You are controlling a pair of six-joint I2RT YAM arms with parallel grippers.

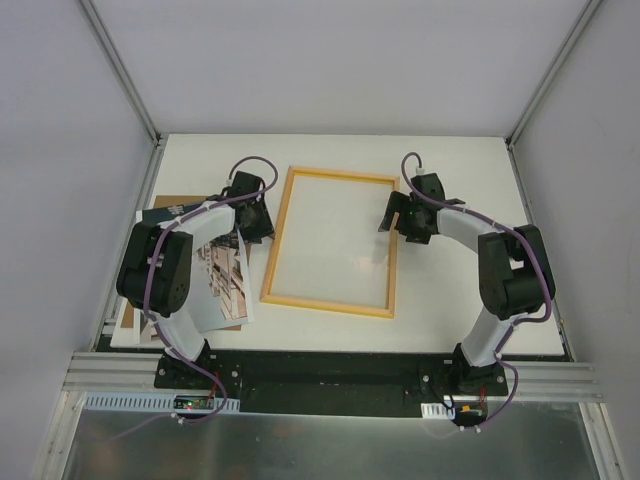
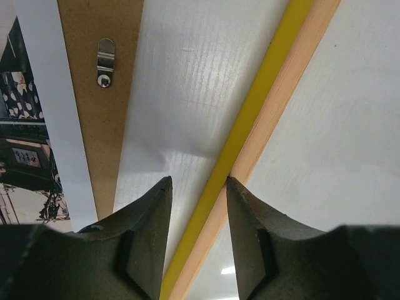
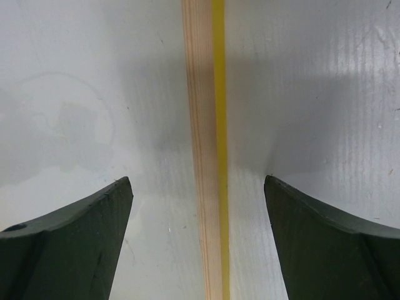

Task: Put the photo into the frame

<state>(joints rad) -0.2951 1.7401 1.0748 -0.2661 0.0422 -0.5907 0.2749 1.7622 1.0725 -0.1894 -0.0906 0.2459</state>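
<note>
Frame (image 1: 327,306) lay flat mid-worktop, pale wood side up, yellow showing only along the rail's edge. My left fingers (image 2: 147,225) stood apart, at its left rail about midway along, the right one's tip over the rail, gripping nothing. My right fingers (image 3: 75,237) were spread wider, either side of the right rail, also empty.

Photo (image 1: 222,275) lay picture-up by the left edge of the worktop (image 1: 450,290), resting on the brown board (image 2: 100,106) and partly hidden under my left arm. A small metal clip (image 2: 105,61) sat on that board.

Handling, as I judged it:
- Frame: thin wood, light and stiff. Pinch across a rail, as my right fingers were lined up to do. A sheen inside the opening hinted at a clear pane, but I could not be sure, so I allowed for it being fragile.
- Photo: a limp sheet that would crease easily, lying flat with no lip to catch. Best taken by a white margin, at a corner or an edge that overhangs the board.
</note>
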